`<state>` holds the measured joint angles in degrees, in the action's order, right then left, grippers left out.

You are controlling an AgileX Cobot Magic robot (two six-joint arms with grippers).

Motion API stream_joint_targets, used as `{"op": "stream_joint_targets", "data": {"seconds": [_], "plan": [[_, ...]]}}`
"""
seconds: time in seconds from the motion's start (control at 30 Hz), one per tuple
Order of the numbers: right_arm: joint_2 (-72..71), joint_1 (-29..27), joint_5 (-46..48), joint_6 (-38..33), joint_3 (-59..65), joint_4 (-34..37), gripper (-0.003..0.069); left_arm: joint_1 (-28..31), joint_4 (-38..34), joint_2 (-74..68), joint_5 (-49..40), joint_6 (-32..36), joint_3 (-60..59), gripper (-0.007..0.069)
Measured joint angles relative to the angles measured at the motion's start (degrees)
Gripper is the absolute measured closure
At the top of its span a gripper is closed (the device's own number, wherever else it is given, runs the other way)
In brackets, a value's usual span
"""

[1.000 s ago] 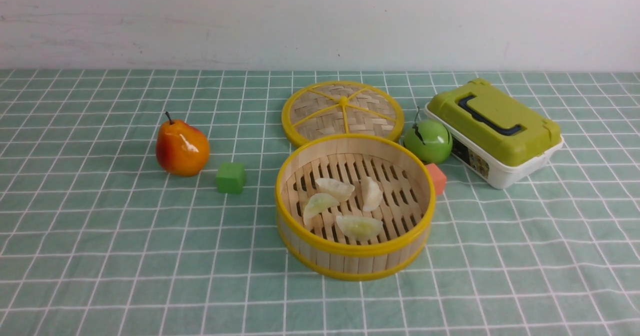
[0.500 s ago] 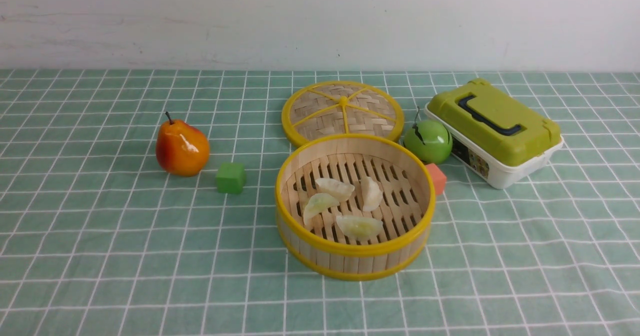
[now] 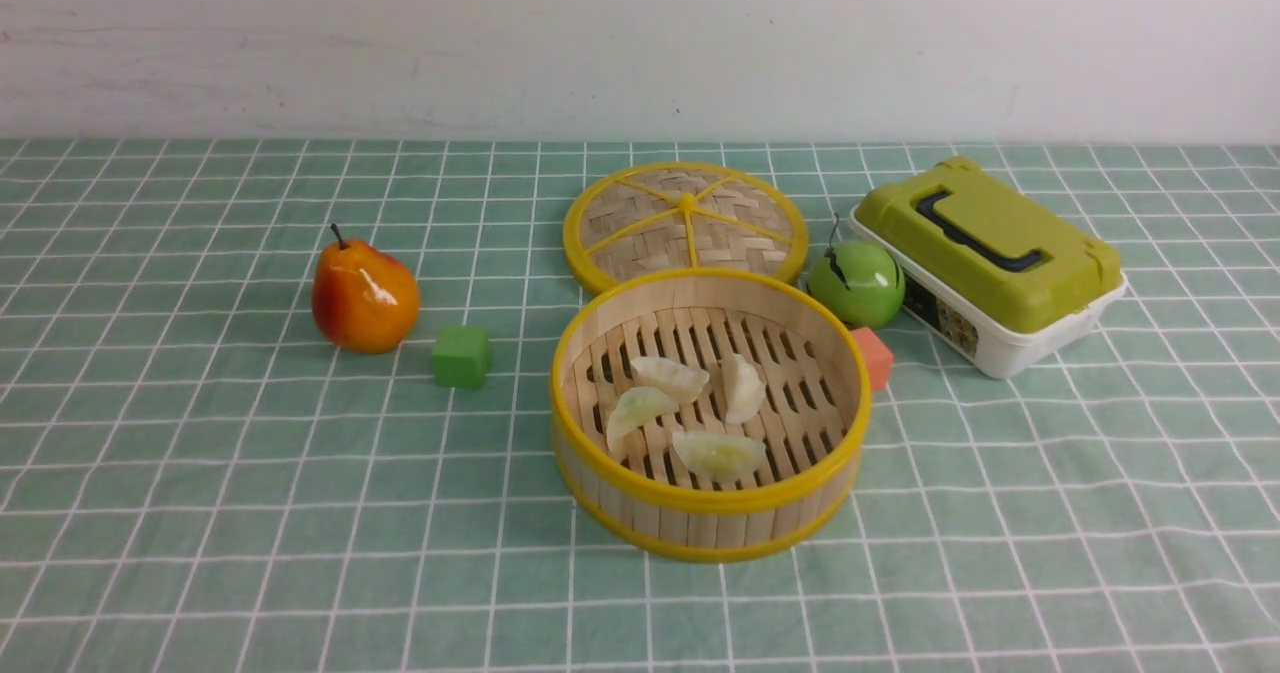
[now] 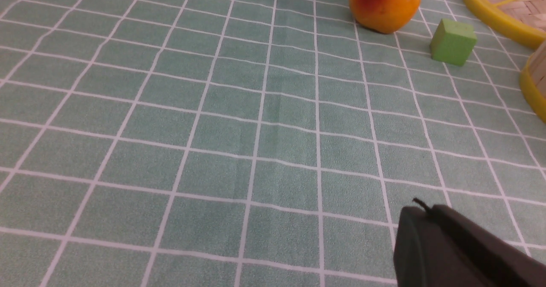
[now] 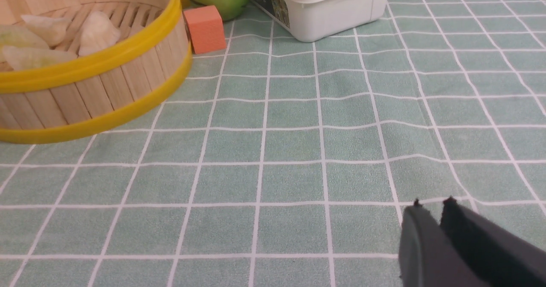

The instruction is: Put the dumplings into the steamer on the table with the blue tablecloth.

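The bamboo steamer (image 3: 640, 513) stands mid-table on the teal grid tablecloth (image 3: 200, 513). Several dumplings lie on its slat base, among them one at the near side (image 3: 717, 453), one at the left (image 3: 636, 410) and one upright (image 3: 742, 387). The right wrist view shows the steamer's wall (image 5: 106, 82) with dumplings (image 5: 99, 29) inside. Neither arm shows in the front view. My left gripper (image 4: 422, 208) is shut and empty over bare cloth, well short of the green cube (image 4: 453, 42). My right gripper (image 5: 431, 204) is shut and empty over bare cloth, away from the steamer.
The woven yellow-spoked lid (image 3: 685, 223) lies flat behind the steamer. A pear (image 3: 363, 296) and green cube (image 3: 462, 356) sit to its left. A green apple (image 3: 856, 283), an orange cube (image 3: 874, 356) and a green-lidded white box (image 3: 985, 263) sit to its right.
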<state>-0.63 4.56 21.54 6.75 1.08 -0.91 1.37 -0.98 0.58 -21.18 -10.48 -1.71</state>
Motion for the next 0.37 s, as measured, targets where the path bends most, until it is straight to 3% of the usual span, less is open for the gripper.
{"op": "stream_joint_targets", "data": {"seconds": [0.37], "plan": [[0.00,0.00,0.00,0.00,0.00,0.00,0.0574,0.00,0.00,0.00,0.05,0.00,0.00,0.0632]]}}
